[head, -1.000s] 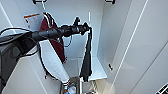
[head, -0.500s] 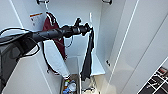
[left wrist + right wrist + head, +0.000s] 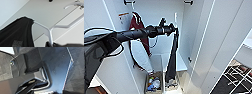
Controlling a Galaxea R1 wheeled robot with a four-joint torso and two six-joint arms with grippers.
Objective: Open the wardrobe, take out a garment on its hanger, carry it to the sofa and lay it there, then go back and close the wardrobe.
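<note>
The wardrobe [image 3: 209, 37] is seen standing open in the head view, its white doors swung aside and its pale interior exposed. The left arm is stretched in from the near left, and the left claw [image 3: 172, 27] is placed high in the opening, right at the top of the garment [image 3: 172, 62]. The black garment is seen hanging straight down below the claw as a narrow, limp strip, its long axis vertical, with its lower end reaching down beside a small open box [image 3: 154, 83] of mixed items on the wardrobe floor.

In the left wrist view the hanger [image 3: 50, 31] is shown close up: a pale stem, a pale arm running into the dark fabric, and the curved hook [image 3: 73, 3] free in the air against the wardrobe's white panels. No rail is seen inside the hook, so the hanger is judged to be carried by the claw. The claw is pressed together on the hanger, though its fingers are not made out.

A dark red garment [image 3: 137, 25] is left hanging just to the left, behind the arm, close to the black one.

The left arm is plainly the nearer one; the black garment lies directly beneath its claw, with the open front of the wardrobe toward the robot.
</note>
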